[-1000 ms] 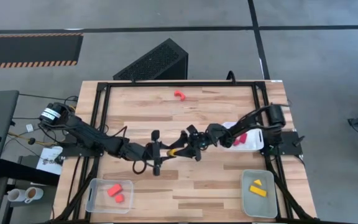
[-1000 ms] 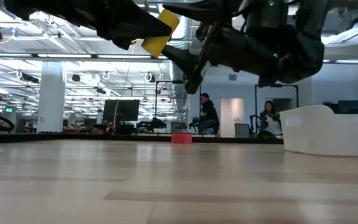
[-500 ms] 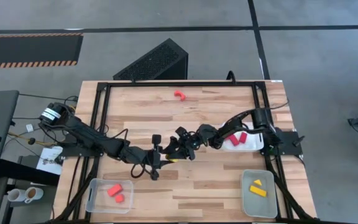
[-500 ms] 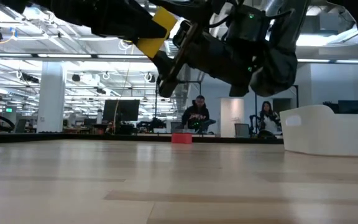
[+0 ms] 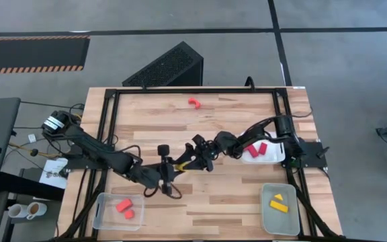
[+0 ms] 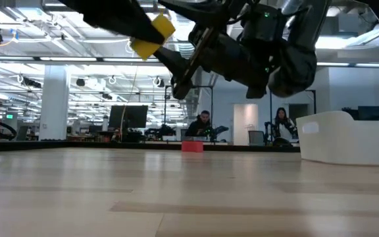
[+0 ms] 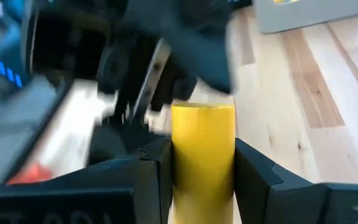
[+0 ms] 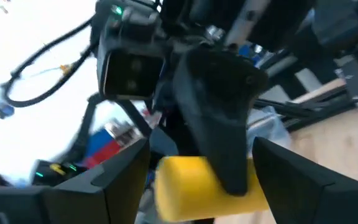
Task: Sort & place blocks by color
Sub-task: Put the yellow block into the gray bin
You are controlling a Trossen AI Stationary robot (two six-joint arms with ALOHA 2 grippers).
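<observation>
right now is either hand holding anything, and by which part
The left hand holds a yellow block above the table, its fingers clamped on the block's two long sides near one end. The right hand is open around the other end, not gripping.

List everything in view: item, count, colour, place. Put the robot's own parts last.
yellow block: one, yellow, held above the table's middle
arch block: one, red, far side of the table
left tray: one, clear, near-left corner, holding two red blocks
right tray: one, grey, near-right corner, holding two yellow blocks
white tray: one, white, right edge, holding red blocks
people: two, in the room behind the table
left gripper: shut on the yellow block
right gripper: open, fingers either side of that block
</observation>
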